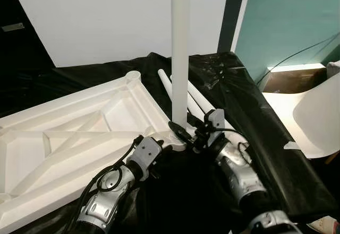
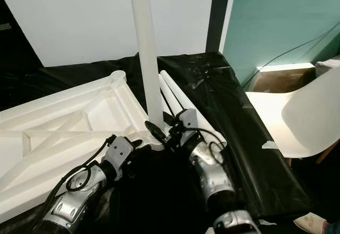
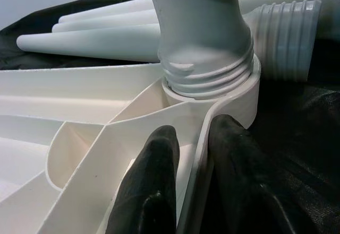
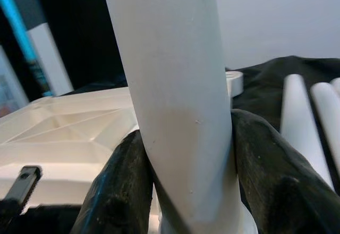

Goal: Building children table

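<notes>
White table leg (image 1: 180,48) upright in tabletop (image 1: 64,144) corner socket, pinched near its base by right pincer (image 4: 183,181); left pincer (image 3: 192,178) beside it clamps the tabletop rim.

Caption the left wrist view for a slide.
Left end effector pinching the tabletop rim beside the socket where a leg is threaded in.

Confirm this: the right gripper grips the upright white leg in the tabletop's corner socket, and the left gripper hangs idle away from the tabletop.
Not idle: the left wrist view shows the left gripper clamped on the tabletop rim beside the socket. The right gripper does grip the upright leg.
</notes>
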Controlling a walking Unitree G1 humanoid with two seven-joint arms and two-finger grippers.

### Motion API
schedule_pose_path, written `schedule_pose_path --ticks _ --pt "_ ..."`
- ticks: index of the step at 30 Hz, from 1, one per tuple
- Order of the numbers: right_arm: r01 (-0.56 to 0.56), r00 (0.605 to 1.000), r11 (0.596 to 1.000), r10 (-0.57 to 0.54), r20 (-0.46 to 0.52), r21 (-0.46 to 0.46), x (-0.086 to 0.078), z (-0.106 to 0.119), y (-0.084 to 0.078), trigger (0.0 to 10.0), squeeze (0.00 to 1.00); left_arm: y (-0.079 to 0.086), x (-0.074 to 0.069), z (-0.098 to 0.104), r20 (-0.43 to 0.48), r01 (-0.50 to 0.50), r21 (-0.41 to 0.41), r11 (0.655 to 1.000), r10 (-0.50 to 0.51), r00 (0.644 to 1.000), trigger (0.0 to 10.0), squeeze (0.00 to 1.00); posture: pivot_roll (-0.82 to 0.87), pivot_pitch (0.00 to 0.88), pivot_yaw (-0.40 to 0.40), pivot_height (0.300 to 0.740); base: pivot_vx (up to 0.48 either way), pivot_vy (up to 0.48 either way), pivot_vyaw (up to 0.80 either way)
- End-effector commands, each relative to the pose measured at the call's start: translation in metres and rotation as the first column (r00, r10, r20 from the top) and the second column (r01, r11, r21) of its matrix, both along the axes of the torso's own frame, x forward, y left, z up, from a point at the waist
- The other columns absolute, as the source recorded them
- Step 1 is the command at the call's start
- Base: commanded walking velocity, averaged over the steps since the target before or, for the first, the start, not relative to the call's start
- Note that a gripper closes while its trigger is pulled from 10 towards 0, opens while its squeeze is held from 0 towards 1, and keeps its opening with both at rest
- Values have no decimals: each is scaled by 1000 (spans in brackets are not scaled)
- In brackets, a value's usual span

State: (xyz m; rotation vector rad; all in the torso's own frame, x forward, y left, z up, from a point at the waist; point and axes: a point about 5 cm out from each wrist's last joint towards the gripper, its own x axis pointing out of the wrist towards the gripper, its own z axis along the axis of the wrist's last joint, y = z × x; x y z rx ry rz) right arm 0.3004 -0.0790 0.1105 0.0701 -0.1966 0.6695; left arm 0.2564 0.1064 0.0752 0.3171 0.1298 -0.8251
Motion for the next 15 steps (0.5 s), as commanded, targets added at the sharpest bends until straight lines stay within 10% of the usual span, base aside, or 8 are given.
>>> schedule_pose_path --ticks 1,11,12,13,15 --pt "175 983 984 -172 -63 35 5 -7 -21 0 0 -4 -17 -26 -140 106 57 993 -97 985 10000 0 145 0 20 740 0 0 0" --pt "202 977 979 -199 -71 30 3 -3 -17 0 0 -4 -16 -25 -135 105 56 993 -97 986 10000 0 144 0 16 740 0 0 0" --pt "187 980 982 -185 -76 23 3 -4 -15 8157 0 -5 -16 -25 -135 104 55 993 -96 986 10000 0 145 0 14 740 0 0 0" --pt "167 983 986 -164 -83 27 3 -4 -13 10000 1000 -5 -16 -26 -135 104 54 993 -96 986 10000 0 144 0 14 740 0 0 0" --pt "150 985 988 -147 -86 29 2 -4 -12 10000 1000 -5 -16 -26 -135 104 53 993 -96 986 10000 0 144 0 14 740 0 0 0"
